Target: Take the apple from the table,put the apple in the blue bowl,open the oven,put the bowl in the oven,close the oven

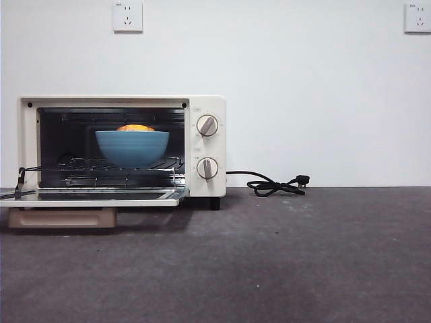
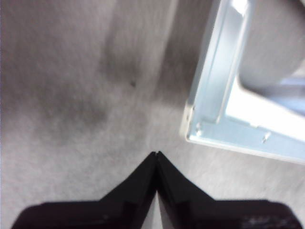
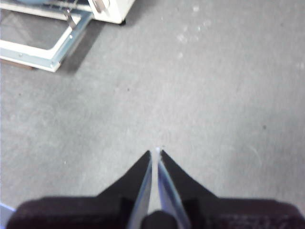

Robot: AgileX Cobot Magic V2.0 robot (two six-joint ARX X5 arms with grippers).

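With the bowl (image 1: 132,148) and apple (image 1: 135,127) on the rack, closing the oven (image 1: 121,145) meant the left gripper (image 2: 156,153), fingers pressed together and empty beside the lowered door (image 2: 224,95), lifting its edge evenly.

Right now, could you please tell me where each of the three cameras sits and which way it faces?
Front view: low at table height, looking level at the oven, door down, blue bowl and apple inside; no arm shows.
Left wrist view: on the left arm, looking down at the table and the door's corner; left gripper shut.
Right wrist view: on the right arm, over the table; right gripper shut.
All three share the open door.
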